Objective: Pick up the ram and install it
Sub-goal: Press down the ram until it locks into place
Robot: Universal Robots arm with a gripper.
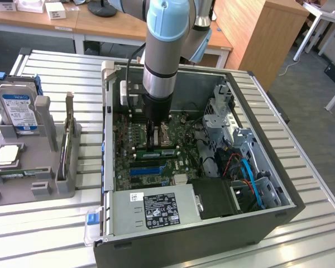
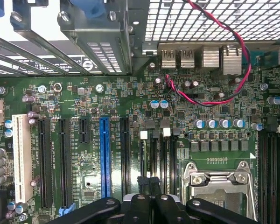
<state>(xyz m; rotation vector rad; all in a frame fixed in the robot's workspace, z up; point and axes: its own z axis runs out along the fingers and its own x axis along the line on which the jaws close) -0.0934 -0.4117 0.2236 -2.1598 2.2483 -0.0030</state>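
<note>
— Where is the gripper (image 2: 149, 184) seen?

— Low over the green board (image 2: 130, 93), inside the open computer case (image 1: 184, 245). In the wrist view its black fingers (image 2: 142, 205) are pressed tight together. Nothing is seen pinched between them.

— And where is the ram (image 1: 156, 150)?

— In the exterior view it is found right under the fingertips, down on the board. It is a long green stick. Its long side is laid across, from the exterior view's left to the exterior view's right. The fingers are pointed straight down at its middle, so the way from the gripper to the ram is simply down.

— Is the ram touched?

— That cannot be told for sure. The tips are very close to its top edge. If it is pushed all the way in cannot be told either.

— What is shown in the wrist view that is missed in the other?

— The thin black slots (image 2: 155, 158) with small white clips (image 2: 143, 135) are seen just ahead of the fingertips. A blue slot (image 2: 104, 158) is seen beside them.

— And farther away?

— In the exterior view a grey tray (image 1: 44, 184) is set well apart from the case, at the exterior view's left. A hard drive (image 1: 17, 109) is stood up in it.
</note>
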